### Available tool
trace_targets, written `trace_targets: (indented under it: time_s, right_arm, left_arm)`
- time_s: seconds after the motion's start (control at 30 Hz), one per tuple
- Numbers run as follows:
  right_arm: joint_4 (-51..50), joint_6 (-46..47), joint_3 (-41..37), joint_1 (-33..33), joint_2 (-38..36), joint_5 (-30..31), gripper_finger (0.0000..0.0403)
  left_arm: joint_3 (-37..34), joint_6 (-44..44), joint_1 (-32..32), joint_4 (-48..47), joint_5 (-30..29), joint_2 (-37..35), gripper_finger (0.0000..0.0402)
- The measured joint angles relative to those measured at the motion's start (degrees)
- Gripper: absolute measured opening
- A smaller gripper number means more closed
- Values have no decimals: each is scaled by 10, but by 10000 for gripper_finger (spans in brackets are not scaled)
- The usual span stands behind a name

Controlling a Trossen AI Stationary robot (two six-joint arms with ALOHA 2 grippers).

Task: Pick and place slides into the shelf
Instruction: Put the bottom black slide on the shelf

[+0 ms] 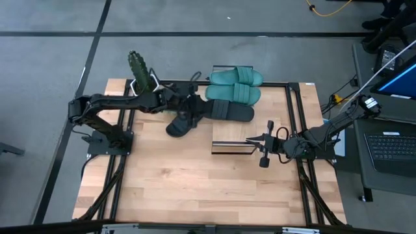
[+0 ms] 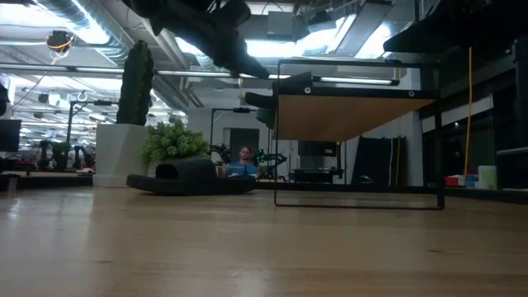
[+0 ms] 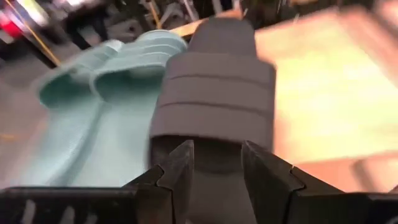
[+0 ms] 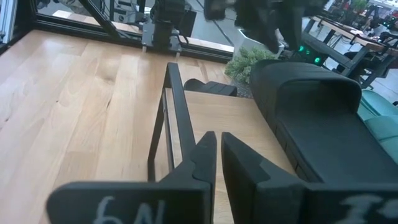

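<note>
Up high, the left pincer (image 1: 184, 117) is at the end of a black slide (image 1: 180, 123); the right pincer (image 1: 255, 144), nearly closed, touches the shelf (image 1: 229, 146).

From my remote seat I count two teal-green rubber slides (image 1: 235, 77) (image 1: 233, 93), two black rubber slides (image 1: 230, 112) (image 1: 180, 123), one wood-topped black-framed shelf (image 1: 229, 137), and one potted cactus (image 1: 139, 67).

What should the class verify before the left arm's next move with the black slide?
1. Left gripper at the toe of the black slide: ok.
2. Hold on that slide secure: cannot tell.
3. Shelf top free of slides: not ok, two teal slides and a black one lie on it.
4. Right gripper clear of the shelf: not ok, it hangs over one end.
5. Teal slides out of the likely path: ok, they lie beyond the black slide.
</note>
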Motion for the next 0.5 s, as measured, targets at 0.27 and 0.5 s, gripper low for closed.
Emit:
trace_targets:
  time_s: [0.27,0.5]
  right_arm:
    - [0,10,0,-3,0,0,28]
    - [0,11,0,-17,0,0,28]
  left_arm:
    - [0,199,-46,-1,-88,6,128]
    - [0,288,-61,3,-111,12,128]
